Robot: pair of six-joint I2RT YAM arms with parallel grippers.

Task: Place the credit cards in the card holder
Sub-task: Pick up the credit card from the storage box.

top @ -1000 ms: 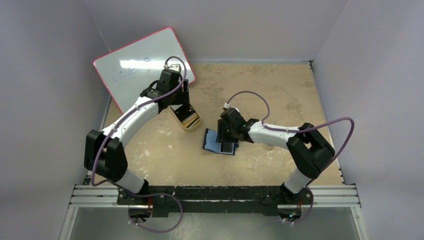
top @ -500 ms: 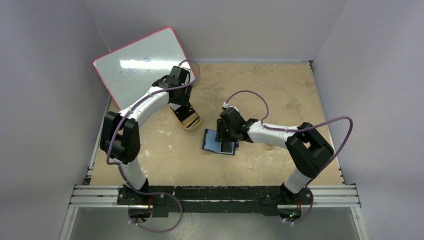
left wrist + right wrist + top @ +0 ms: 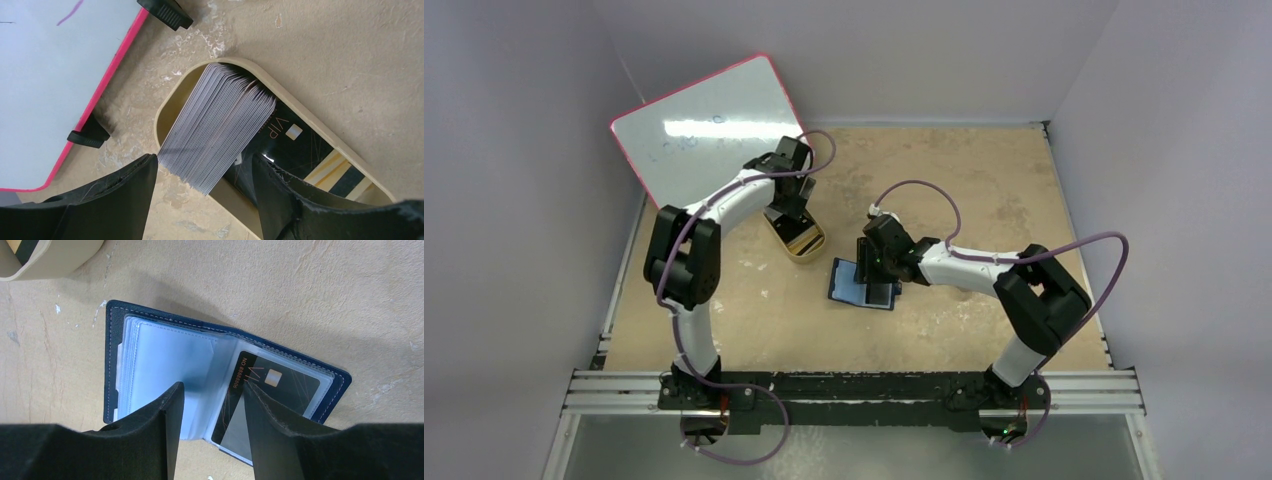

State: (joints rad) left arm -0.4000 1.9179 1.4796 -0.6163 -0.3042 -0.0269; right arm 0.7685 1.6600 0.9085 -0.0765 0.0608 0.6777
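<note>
Both end effectors spread wide, gripping nothing: left end effector point(image 3: 205, 162) hangs over the cards point(image 3: 220, 125) in the tin point(image 3: 320, 130), right end effector point(image 3: 212, 390) over the open wallet point(image 3: 115, 340) near the middle of the bench point(image 3: 984, 190).

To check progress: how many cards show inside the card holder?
1: a dark card in the open card holder's pocket, at right in the right wrist view. Others may hide under other sleeves.
</note>
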